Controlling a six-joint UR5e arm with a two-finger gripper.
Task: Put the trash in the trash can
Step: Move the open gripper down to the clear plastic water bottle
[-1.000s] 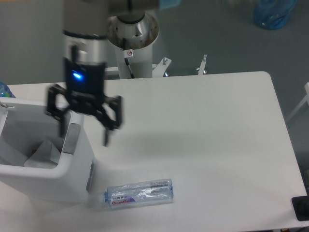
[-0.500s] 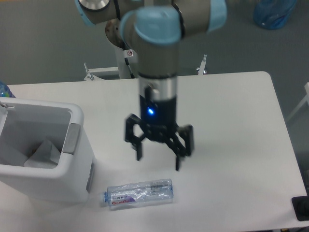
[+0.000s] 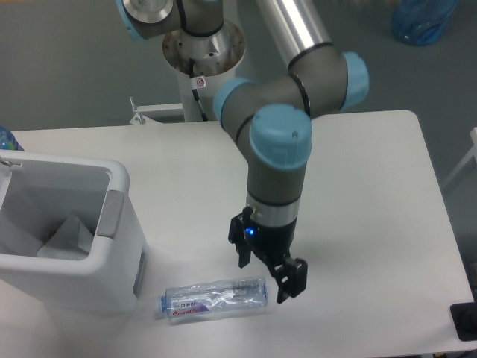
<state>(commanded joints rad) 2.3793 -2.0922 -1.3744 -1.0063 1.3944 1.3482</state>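
My spread, empty gripper (image 3: 268,276) hung just right of the bottle (image 3: 214,297), whose long axis ran left-right.

off-task items around the workspace

you see a white table (image 3: 373,171) with rounded corners, a blue bag (image 3: 422,19) on the grey floor (image 3: 67,67) at top right, and a dark object (image 3: 465,321) at the lower right edge.
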